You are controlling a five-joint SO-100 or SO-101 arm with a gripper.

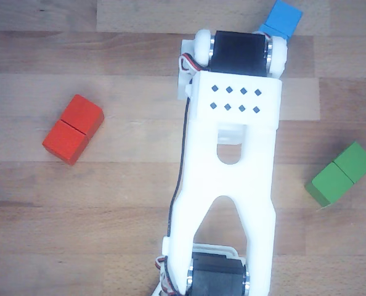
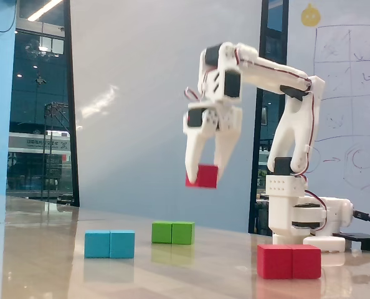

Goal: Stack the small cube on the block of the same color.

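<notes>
In the fixed view my gripper (image 2: 202, 174) hangs high over the table, shut on the small red cube (image 2: 203, 176), which is well clear of the surface. The red two-cube block (image 2: 289, 261) lies on the table at the lower right, beside the arm's base. The other view looks down on the arm's white back (image 1: 229, 166) and shows the red block (image 1: 73, 128) on the wooden table to its left. There the arm hides the gripper and the small cube.
A blue grooved block (image 2: 109, 243) lies at the left and a green one (image 2: 172, 232) behind it. From above, the green block (image 1: 341, 173) is at the right and the blue block (image 1: 281, 19) peeks out at the top. The arm's base (image 2: 306, 218) stands at the right.
</notes>
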